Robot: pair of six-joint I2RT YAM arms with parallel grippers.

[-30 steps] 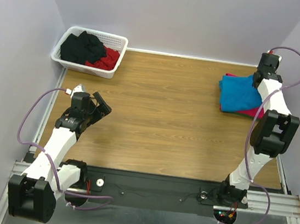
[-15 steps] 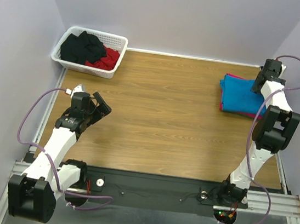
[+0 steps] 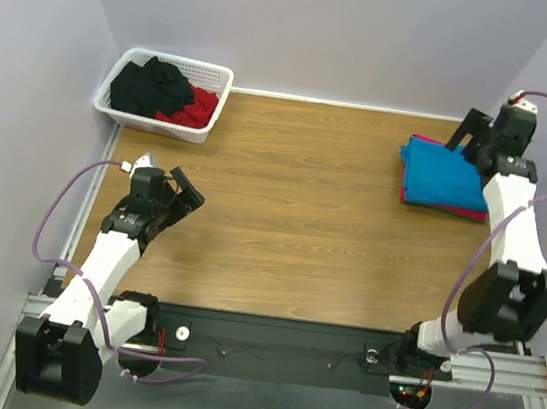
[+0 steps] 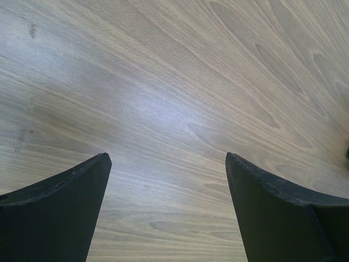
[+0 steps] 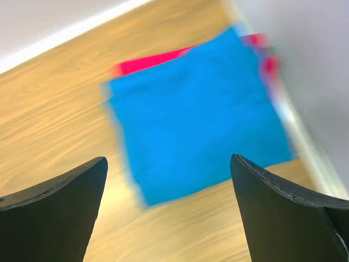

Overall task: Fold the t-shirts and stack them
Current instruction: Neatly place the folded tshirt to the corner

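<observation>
A blue t-shirt point(image 3: 444, 175) lies folded flat on the table point(image 3: 304, 199), out at about 2 o'clock. A red t-shirt point(image 3: 457, 210) lies under it. Only thin bits of the red one peek out at the edges. The blue one sits right on top of the red one, and the two make a small, neat pile.

The right gripper point(image 3: 471, 142) hangs over the far side of the pile. Its two fingers are spread wide apart. Nothing is between them, and in its own camera the pile is down below, apart from the fingers. That picture is a little fuzzy.

The left gripper point(image 3: 186, 196) is at about 8 o'clock, low over bare wood. Its fingers are wide apart too, and it holds nothing.

So it looks like these two shirts are done: folded, and one put on the other.

At about 10 o'clock there is a white basket point(image 3: 153, 126). In it lie a black cloth point(image 3: 148, 85) and a red cloth point(image 3: 201, 106), both all bunched up. I cannot tell if they are t-shirts. If they are, I think there is more to do: each one has to come out, get spread flat, get folded, and go on the pile. If they are not, the job may be over.
</observation>
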